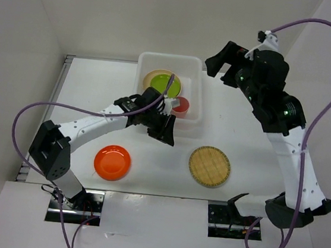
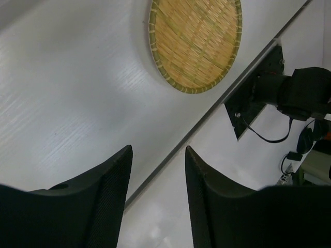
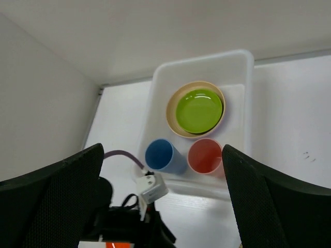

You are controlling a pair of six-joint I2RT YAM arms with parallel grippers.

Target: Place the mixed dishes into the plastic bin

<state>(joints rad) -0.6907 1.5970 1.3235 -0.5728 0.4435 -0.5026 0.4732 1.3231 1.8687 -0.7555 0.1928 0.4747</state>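
The white plastic bin (image 1: 196, 91) stands at the table's back middle. It holds a lime green plate (image 1: 163, 83) on a pale yellow plate (image 1: 151, 74), and a pink-red cup (image 1: 181, 105). In the right wrist view the bin (image 3: 207, 59) also shows a blue cup (image 3: 163, 155) beside the pink-red cup (image 3: 205, 156). An orange plate (image 1: 112, 162) and a woven tan disc (image 1: 209, 166) lie on the table. My left gripper (image 1: 166, 131) is open and empty just in front of the bin. My right gripper (image 1: 220, 67) is open and empty, raised at the bin's right. Purple and black plates are out of view.
The left wrist view shows the woven disc (image 2: 195, 41), the table's near edge and the right arm's base mount (image 2: 257, 98). White walls close in the table on the left and at the back. The left arm's purple cable (image 1: 26, 114) loops over the table's left side.
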